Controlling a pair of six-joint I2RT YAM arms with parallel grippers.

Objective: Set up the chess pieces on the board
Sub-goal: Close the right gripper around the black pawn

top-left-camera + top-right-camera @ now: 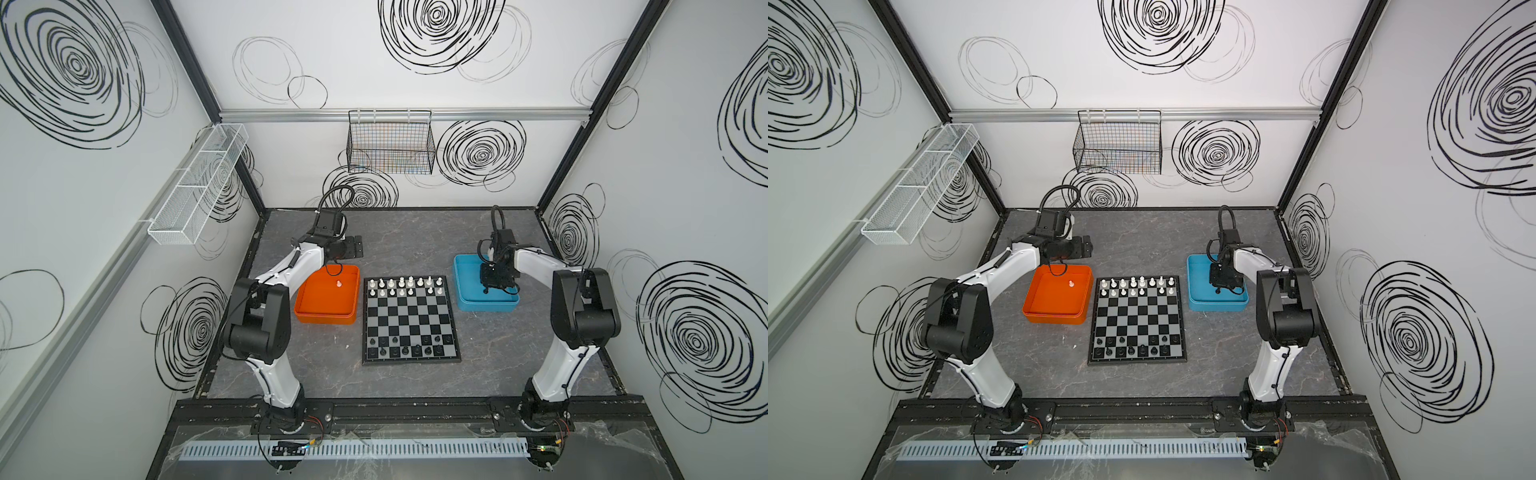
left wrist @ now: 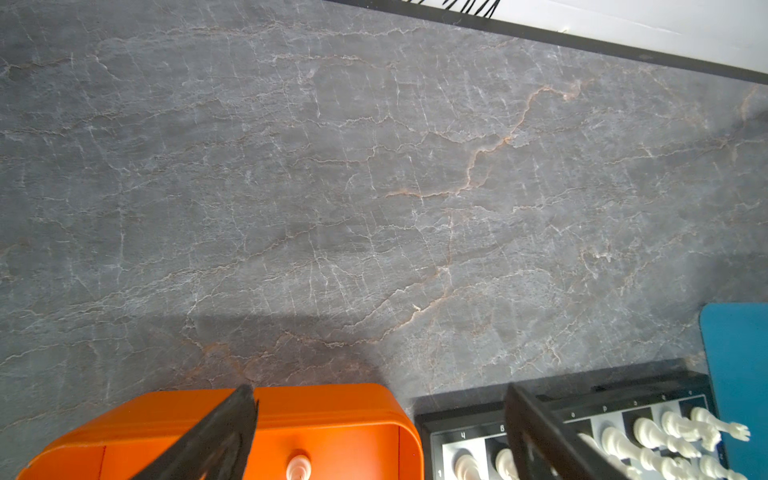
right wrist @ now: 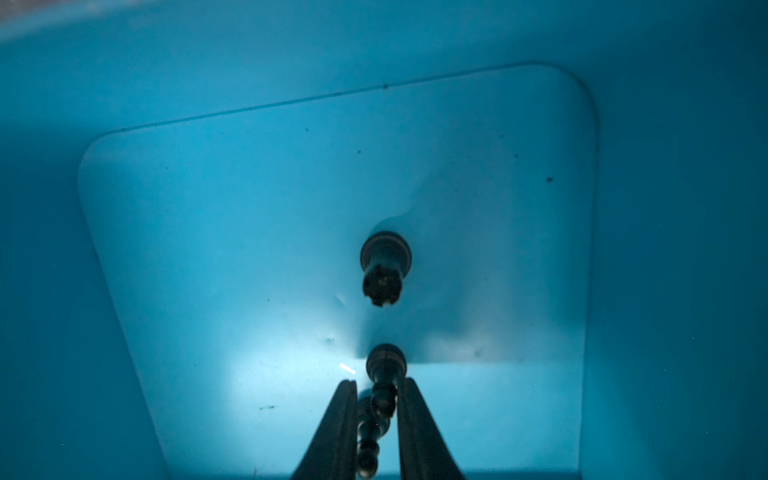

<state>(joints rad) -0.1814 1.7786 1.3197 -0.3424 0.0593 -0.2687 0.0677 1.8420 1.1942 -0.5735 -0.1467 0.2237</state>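
Board (image 1: 409,320): flat square with black and silver-grey checks and a black border. It lies mid-tabletop (image 2: 374,187), between orange tray (image 1: 320,301) and blue tray (image 1: 467,305). White chessmen (image 1: 401,283) stand on the two far rows and black chessmen (image 1: 405,351) on the two near rows. Gaps show in the inner row of each colour. Pieces are small, round-based and knob-topped, each within its square.

View differences:
- Both top views give the whole layout, but the right claw (image 1: 490,286), lowered into the blue tray, covers much of that tray's inside.
- The right wrist view alone shows the tray bottom, which carries three black pieces.
- A crown-topped piece (image 3: 384,270) stands free.
- A second black piece (image 3: 385,363) sits between the fingers (image 3: 417,424), which stand close on either side of it. Whether they press it cannot be told.
- The left wrist view alone picks up printed marks along the board's border.

Left claw (image 1: 353,248): spread wide, holding nothing, above the tabletop near the far edge of the orange tray.

Containers:
- Orange tray: a single white piece (image 1: 339,284).
- Blue tray: the three black pieces noted above.
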